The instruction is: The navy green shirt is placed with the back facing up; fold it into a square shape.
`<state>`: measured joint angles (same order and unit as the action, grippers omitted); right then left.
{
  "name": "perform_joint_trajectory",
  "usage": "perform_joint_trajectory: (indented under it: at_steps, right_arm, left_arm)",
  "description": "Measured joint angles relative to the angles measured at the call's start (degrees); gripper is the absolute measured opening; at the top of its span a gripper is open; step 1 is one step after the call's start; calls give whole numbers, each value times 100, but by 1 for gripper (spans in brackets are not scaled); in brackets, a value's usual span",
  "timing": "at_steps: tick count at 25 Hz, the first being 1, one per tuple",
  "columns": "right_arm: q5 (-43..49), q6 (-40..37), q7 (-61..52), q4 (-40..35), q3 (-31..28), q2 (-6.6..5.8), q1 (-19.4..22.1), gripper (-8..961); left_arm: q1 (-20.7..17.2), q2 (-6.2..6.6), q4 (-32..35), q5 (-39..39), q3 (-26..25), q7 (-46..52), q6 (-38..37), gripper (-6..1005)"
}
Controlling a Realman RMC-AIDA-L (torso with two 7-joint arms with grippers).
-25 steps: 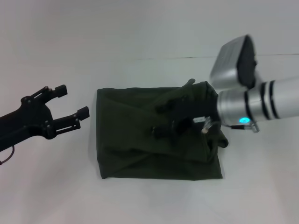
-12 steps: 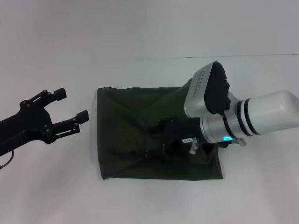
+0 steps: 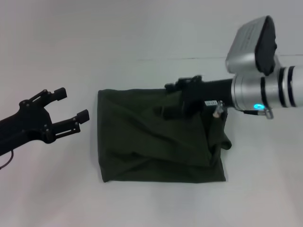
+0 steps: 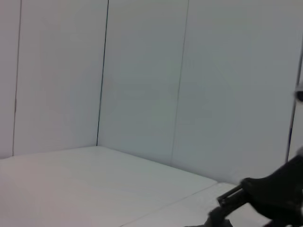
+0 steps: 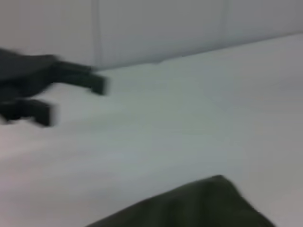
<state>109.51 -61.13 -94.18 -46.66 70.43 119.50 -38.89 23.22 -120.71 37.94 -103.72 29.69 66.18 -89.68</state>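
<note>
The shirt (image 3: 156, 139) is lying on the white table (image 3: 142, 28), pretty much in the middle of the head view. It's already folded into a rough square, plain dark olive side up, with a bunch of diagonal wrinkles across it. The left edge looks fairly straight. The right side is messier: there's a lumpy bit of fabric bulging out past the right edge, about halfway down.

The right gripper (image 3: 176, 98) is over the middle of the shirt, up near its top edge. The arm comes in from the right, silver wrist section with a small blue light, black fingers pointing left across the cloth. It's spread, though the black fingers blend into the dark fabric. Can't say for sure if it's touching the cloth or just above it.

The left gripper (image 3: 72, 105) is off to the left of the shirt, near its left edge but apart from it, above bare table. Its two fingers are spread wide with nothing between them, tips pointing toward the shirt.

The right wrist view shows a corner of the shirt (image 5: 199, 203) with the left gripper (image 5: 71, 97) farther off over the table. The left wrist view is mostly wall and table, with a dark bit of the other arm at the edge.
</note>
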Motion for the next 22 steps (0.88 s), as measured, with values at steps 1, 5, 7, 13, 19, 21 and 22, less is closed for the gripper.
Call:
perform_joint_trajectory:
  at_steps: [1, 5, 7, 13, 19, 21, 22]
  right_arm:
    - [2, 185, 74, 122, -39, 28, -46, 800]
    - [1, 1157, 343, 948, 140, 75, -362, 800]
    - [0, 1493, 422, 1202, 289, 82, -442, 799]
    - [40, 1799, 427, 1342, 425, 32, -314, 799]
    - [104, 1857, 431, 1313, 339, -8, -119, 799]
    - [210, 1773, 374, 1284, 326, -16, -93, 799]
    - [239, 1719, 345, 1241, 313, -23, -73, 800]
  left_arm:
    - [3, 0, 0, 0, 0, 0, -4, 946]
    - [9, 6, -7, 0, -4, -14, -6, 946]
    - [9, 6, 0, 0, -4, -27, -6, 946]
    - [6, 1, 4, 0, 13, -89, -6, 946]
    - [3, -1, 2, 1, 28, -105, 18, 946]
    - [3, 0, 3, 1, 33, -133, 30, 946]
    - [4, 0, 3, 1, 36, -144, 29, 946]
